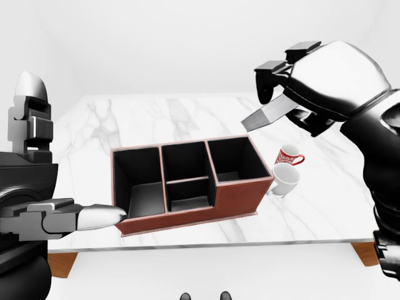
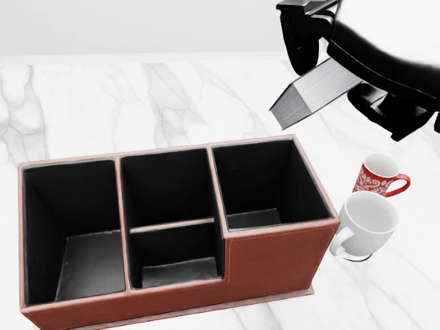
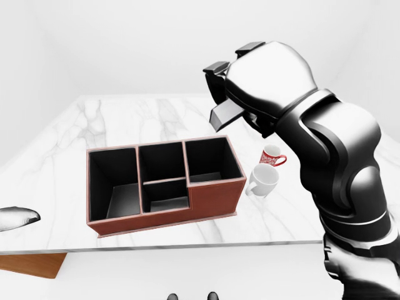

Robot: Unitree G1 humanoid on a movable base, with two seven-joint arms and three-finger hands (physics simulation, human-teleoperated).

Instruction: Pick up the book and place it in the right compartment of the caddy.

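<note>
The grey book (image 2: 313, 93) is tilted in the air, its lower corner above the top right rim of the caddy. My right hand (image 2: 323, 62) is shut on the book's upper end, with black fingers (image 2: 300, 38) over it. The brown caddy (image 2: 275, 247) with black insides stands on the marble table (image 2: 103, 103). Its right compartment (image 2: 265, 182) holds nothing. My left hand (image 1: 81, 217) is open with its fingers stretched out, its tip at the caddy's lower left corner in the left-eye view.
A red patterned mug (image 2: 377, 175) and a white mug (image 2: 364, 223) stand just right of the caddy, below the held book. The table's near edge (image 1: 219, 247) runs below the caddy in the left-eye view.
</note>
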